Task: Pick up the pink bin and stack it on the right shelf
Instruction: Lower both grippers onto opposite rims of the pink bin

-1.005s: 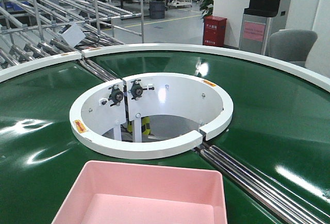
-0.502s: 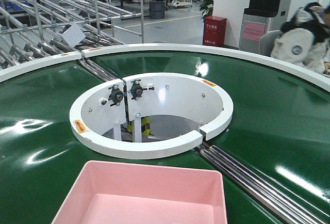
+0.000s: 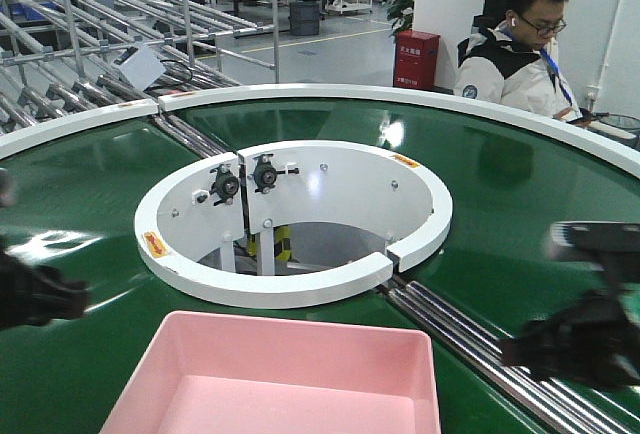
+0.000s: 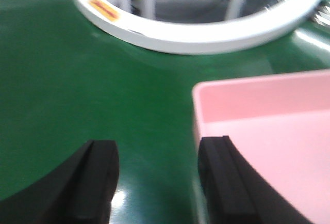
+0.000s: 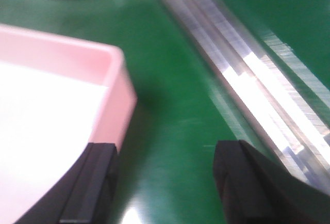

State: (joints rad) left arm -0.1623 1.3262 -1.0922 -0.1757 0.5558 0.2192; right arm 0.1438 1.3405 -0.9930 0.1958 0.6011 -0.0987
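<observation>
Pink bin [image 3: 280, 379] ungrasped on green conveyor belt [image 3: 80, 204]. Left gripper [image 4: 157, 177] and right gripper [image 5: 167, 182] moving toward its side walls, jaws wide apart, empty. Grasp, lift and shelving all to do.

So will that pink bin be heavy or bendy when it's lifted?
Probably light: the pink bin looks empty and thin-walled. Likely fairly stiff, though being wide and shallow it may flex if lifted by one wall. Its smooth sloped walls and the glossy belt suggest it could slide when nudged.
</observation>
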